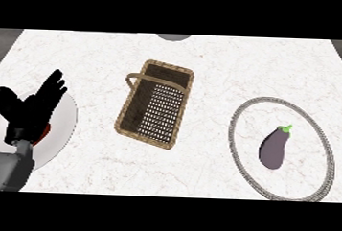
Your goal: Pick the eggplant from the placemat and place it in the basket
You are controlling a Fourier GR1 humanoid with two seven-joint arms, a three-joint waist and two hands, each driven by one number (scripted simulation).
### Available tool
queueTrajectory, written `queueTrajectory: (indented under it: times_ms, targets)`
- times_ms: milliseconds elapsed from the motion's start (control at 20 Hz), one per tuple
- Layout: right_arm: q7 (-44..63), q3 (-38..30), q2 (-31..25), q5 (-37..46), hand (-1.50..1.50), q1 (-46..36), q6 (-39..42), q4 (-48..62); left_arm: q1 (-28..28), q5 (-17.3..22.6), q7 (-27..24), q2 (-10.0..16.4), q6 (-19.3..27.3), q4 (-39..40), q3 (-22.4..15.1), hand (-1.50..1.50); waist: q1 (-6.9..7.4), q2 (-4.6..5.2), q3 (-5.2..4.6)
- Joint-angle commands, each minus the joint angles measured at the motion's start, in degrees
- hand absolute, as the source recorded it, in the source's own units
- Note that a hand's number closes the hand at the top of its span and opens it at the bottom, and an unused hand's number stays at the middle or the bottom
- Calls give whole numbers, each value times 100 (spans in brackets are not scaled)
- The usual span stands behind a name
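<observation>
A purple eggplant with a green stem lies on a round white placemat with a grey braided rim, at the right of the counter. A brown wicker basket with a handle stands in the middle, nothing inside it. My left hand shows at the far left, open with fingers up, resting over a white plate, far from the eggplant. My right hand is out of sight.
A white plate lies under the left hand, with a bit of something red peeking out beside the wrist. A grey round object sits at the counter's far edge. The counter is white marble.
</observation>
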Motion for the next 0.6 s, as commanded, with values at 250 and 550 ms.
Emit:
queueTrajectory:
  times_ms: [250,550]
  targets:
    - [-997,-978,677,251,-150,902,373,221,-101,-142,-274,-160,-231,522,190,0,-81,-2,3]
    - [-1784,-1173,1686,1197,-150,1781,209,-299,67,-151,-141,-90,-258,88,392,0,-45,-7,7]
